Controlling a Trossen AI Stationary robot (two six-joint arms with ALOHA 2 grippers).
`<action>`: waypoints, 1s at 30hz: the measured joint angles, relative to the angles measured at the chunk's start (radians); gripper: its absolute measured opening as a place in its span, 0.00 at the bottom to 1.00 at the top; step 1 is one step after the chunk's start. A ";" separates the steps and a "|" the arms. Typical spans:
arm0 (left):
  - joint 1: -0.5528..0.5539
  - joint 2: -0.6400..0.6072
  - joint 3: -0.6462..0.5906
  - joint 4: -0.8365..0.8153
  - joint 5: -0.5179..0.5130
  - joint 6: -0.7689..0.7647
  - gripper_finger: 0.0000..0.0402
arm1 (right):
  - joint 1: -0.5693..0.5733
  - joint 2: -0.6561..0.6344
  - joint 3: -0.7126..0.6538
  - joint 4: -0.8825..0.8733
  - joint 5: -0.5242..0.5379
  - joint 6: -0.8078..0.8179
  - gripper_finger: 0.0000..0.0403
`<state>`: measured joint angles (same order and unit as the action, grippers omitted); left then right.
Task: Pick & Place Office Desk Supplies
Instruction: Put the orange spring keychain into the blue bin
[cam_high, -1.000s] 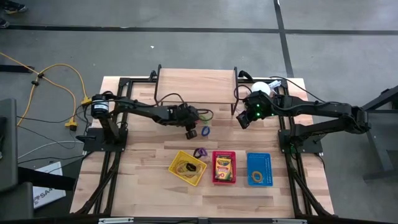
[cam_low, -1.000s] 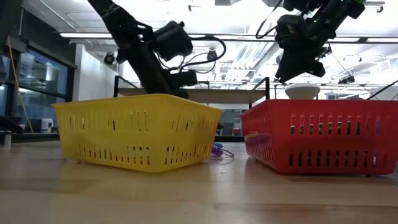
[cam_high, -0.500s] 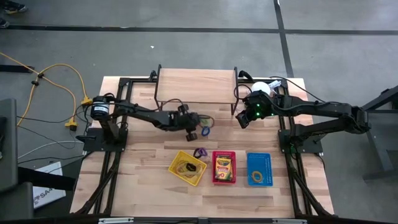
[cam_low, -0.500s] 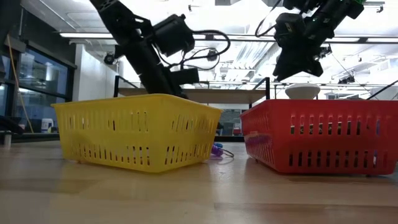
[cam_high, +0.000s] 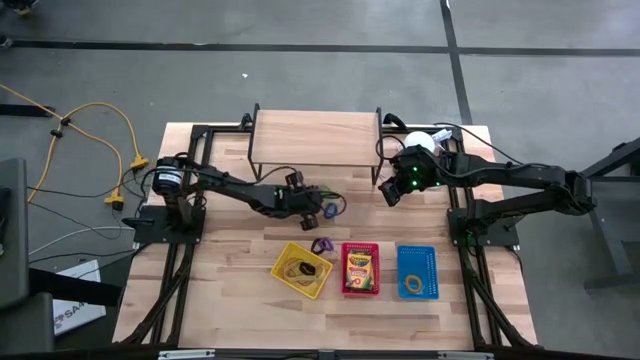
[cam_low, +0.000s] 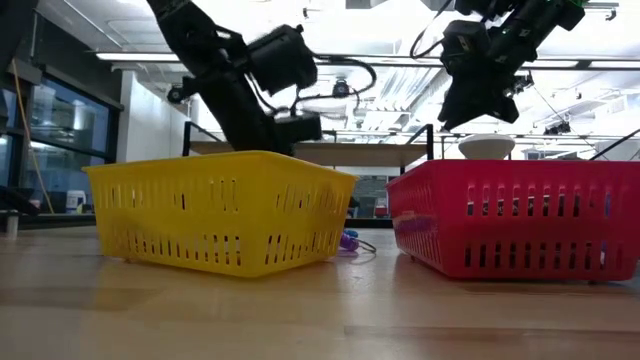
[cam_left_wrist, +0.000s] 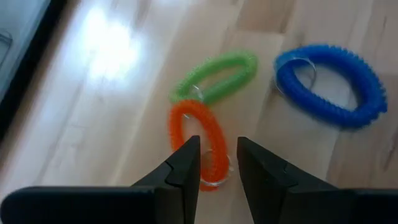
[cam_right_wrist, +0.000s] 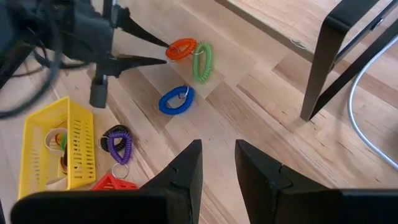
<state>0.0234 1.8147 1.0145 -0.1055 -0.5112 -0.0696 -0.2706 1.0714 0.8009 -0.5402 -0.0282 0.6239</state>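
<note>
Three coiled rings lie on the wood near the far middle: orange (cam_left_wrist: 214, 134), green (cam_left_wrist: 245, 65) and blue (cam_left_wrist: 329, 112). My left gripper (cam_left_wrist: 217, 152) is open and low over the orange ring (cam_right_wrist: 181, 48). Its fingertips stand astride one side of the loop, seen from the side in the right wrist view (cam_right_wrist: 166, 52). In the high view the left gripper (cam_high: 318, 206) hides the orange ring. My right gripper (cam_right_wrist: 217, 152) is open and empty. It hangs high over the table's far right (cam_high: 390, 192). A purple ring and a black ring (cam_right_wrist: 117, 144) lie beside the yellow basket. My left gripper comes at the orange ring slanting down from the table's left, with one fingertip (cam_left_wrist: 189, 152) over the loop's near end. Whether the fingers touch the ring, I cannot tell; the ring lies flat on the table.
Three baskets stand in a row near the front: yellow (cam_high: 280, 258) with rubber bands, red (cam_high: 343, 270) with a crayon box (cam_high: 359, 268), and blue (cam_high: 400, 272) with a yellow loop. A wooden shelf on black legs (cam_high: 315, 130) and a white dome (cam_high: 420, 141) stand at the far edge.
My left gripper has moved only slightly. The rings have stayed where they were.
</note>
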 joint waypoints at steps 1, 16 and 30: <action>-0.001 0.007 0.000 -0.006 0.002 -0.005 0.25 | 0.000 0.000 0.000 0.001 -0.001 0.000 0.21; 0.016 0.104 0.053 0.009 -0.005 -0.026 0.25 | 0.000 0.000 0.000 0.046 0.000 0.000 0.21; 0.025 0.103 0.053 -0.009 0.007 -0.066 0.24 | 0.000 0.000 0.000 0.059 0.000 0.000 0.21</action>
<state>0.0486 1.9179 1.0679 -0.1150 -0.5045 -0.1360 -0.2703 1.0714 0.8005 -0.4808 -0.0284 0.6239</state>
